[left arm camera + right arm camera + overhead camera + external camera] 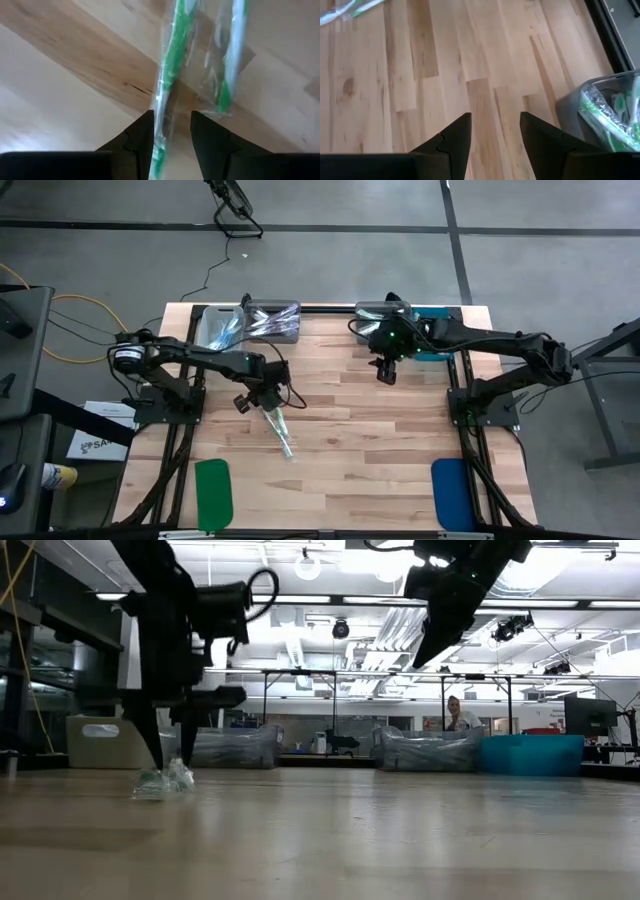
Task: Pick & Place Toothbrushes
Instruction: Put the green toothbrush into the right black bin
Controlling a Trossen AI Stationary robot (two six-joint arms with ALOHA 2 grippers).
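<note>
L gripper (268, 402), centre-left of frame, parted over a wrapped toothbrush (281, 434): prob light, slick film, so grip mid-handle; R gripper (385, 372) parted, empty.

**Room and surroundings**

Grey concrete floor (330, 270) around the wooden table (340, 470), crossed by dark seam lines (455, 240). Yellow cable (70, 305) and thin black cable (215, 270) trail on the floor at the far left. Low view: open workshop hall, white ceiling with long strip lights (560, 603) and a round fixture (307, 567). Black metal frames (478, 705) stand at the back; a person (457, 715) sits behind them. Monitor (590, 717) at far right
</note>
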